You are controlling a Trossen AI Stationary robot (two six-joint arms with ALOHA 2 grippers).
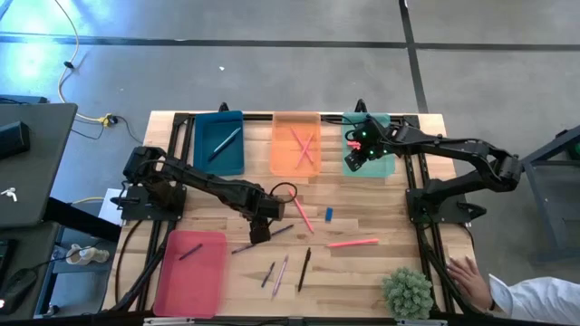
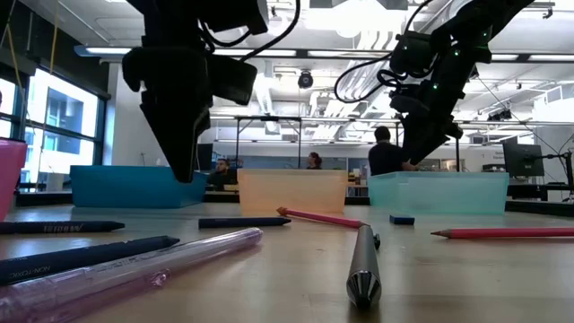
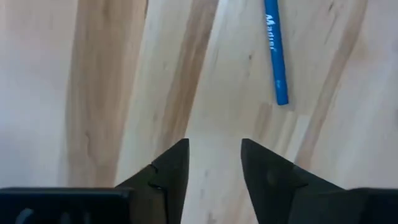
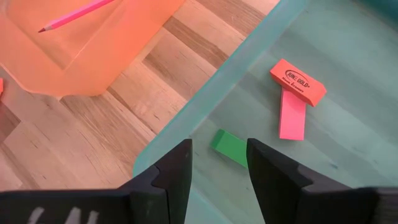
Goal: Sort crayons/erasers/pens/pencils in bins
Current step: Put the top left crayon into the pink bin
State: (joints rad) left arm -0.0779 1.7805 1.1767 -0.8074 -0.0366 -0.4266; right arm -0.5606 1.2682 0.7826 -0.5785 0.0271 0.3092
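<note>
Wooden table (image 1: 362, 263) holds four bins — the mint bin (image 4: 205, 106) contains three erasers, one orange eraser (image 4: 298, 82) printed "KING GOLD". Right gripper (image 4: 217, 163) hovers above, empty, parted; left gripper (image 3: 214, 163) likewise near a blue "Mader" pencil (image 3: 274, 50).

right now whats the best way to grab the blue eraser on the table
Take the blue eraser from straight above, fingers closing across its short width. It lies flat on the bare table, a small block clear of the sticks beside it, so a top-down pinch probably fits.

Three erasers (image 4: 287, 102) inside the rightmost back bin (image 1: 377, 163), right hand (image 1: 361, 156) above it.
</note>
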